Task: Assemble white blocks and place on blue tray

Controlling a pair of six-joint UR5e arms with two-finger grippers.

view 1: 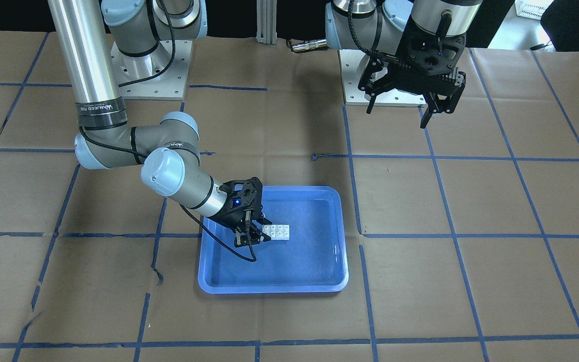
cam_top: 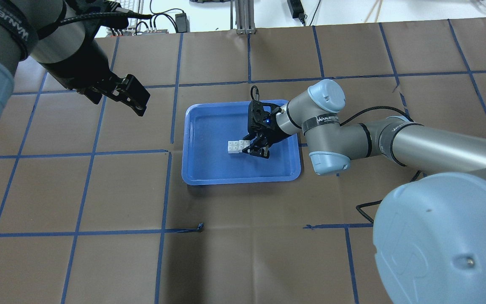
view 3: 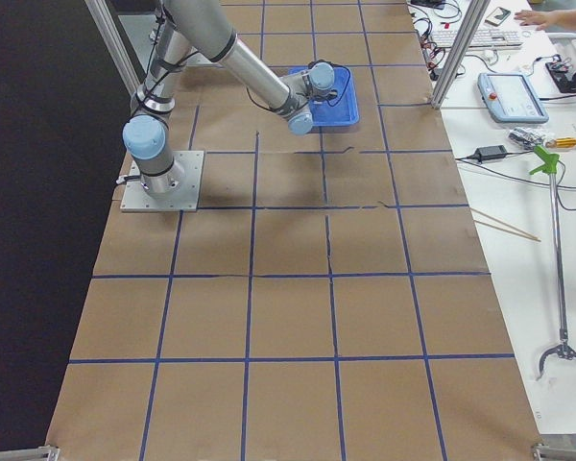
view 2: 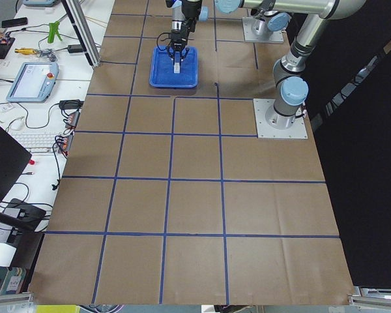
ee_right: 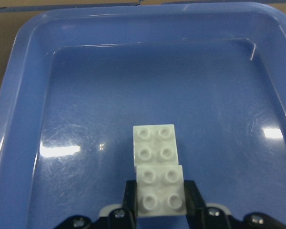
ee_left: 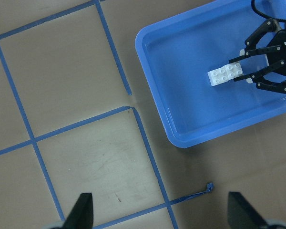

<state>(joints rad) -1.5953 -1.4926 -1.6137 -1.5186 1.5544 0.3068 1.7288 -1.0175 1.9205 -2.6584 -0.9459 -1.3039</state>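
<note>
White blocks (ee_right: pixel 157 171) lie end to end, touching, studs up, inside the blue tray (view 1: pixel 319 281). Right gripper (view 1: pixel 253 237) fingers (ee_right: pixel 193 195) clamp the nearer block. Left gripper (view 1: pixel 399 113) fingers are spread, empty, above the surface (view 1: pixel 495 211).

Brown paper-covered table (cam_top: pixel 243 261), blue tape grid (cam_top: pixel 78 232)

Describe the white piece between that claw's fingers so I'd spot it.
Look in the blue tray mid-table: two studded white blocks lie end to end. It is the one between the fingers of the right gripper; its twin sticks out free.
</note>
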